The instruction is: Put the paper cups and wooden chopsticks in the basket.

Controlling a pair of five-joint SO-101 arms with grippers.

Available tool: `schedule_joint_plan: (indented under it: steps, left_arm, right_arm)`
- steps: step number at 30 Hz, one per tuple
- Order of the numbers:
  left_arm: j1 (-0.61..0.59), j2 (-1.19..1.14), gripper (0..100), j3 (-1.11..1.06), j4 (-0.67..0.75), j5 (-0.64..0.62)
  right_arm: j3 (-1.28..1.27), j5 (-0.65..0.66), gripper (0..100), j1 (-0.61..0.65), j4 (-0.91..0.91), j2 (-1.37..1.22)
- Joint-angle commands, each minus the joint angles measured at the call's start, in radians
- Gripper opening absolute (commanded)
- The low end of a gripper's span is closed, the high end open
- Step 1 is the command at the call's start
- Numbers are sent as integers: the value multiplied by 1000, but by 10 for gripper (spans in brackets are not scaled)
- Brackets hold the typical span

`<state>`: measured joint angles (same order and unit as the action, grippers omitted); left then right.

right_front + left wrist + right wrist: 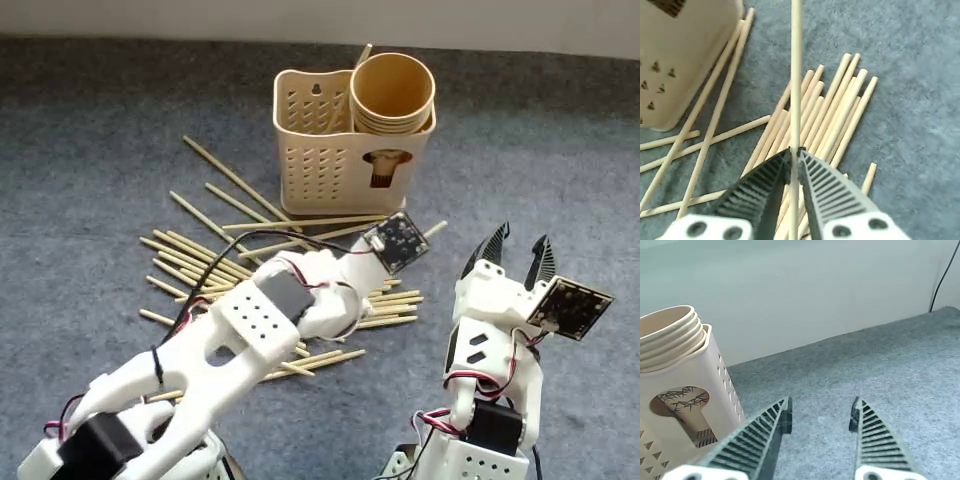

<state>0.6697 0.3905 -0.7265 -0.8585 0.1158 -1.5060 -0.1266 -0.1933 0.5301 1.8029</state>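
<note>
Grey, felt-like cloth covers the desk [90,150], where pale, round wooden chopsticks [195,255] lie fanned out in front of a beige plastic basket [320,165] with perforated walls. Nested tan paper cups [400,118] stand in one basket compartment, showing through a keyhole-shaped cut-out. A stick tip [366,52] pokes up behind them.

The high view gives this layout, and the left wrist view supplies the close detail. The black, ridged left tool [796,156] is pinched on a single chopstick [796,70]. That chopstick runs straight out over a bundle of sticks lying on the cloth near the basket's corner. Whether it is lifted clear of the pile is hard to judge.

The right tool [820,415] is off to the side of the sticks, its serrated fingers spread with nothing between them. Its wrist view looks past the basket and cups to a plain, pale wall [815,300].
</note>
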Motion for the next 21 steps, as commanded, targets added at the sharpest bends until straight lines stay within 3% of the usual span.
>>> schedule_joint_plan:
  steps: [1,21]
  left_arm:
    - [-42,153,6,-35,-2,0]
    - [-88,776,6,-214,-37,-3]
  right_arm:
    - [5,9,198,-8,-27,13]
    - [4,14,198,38,-27,13]
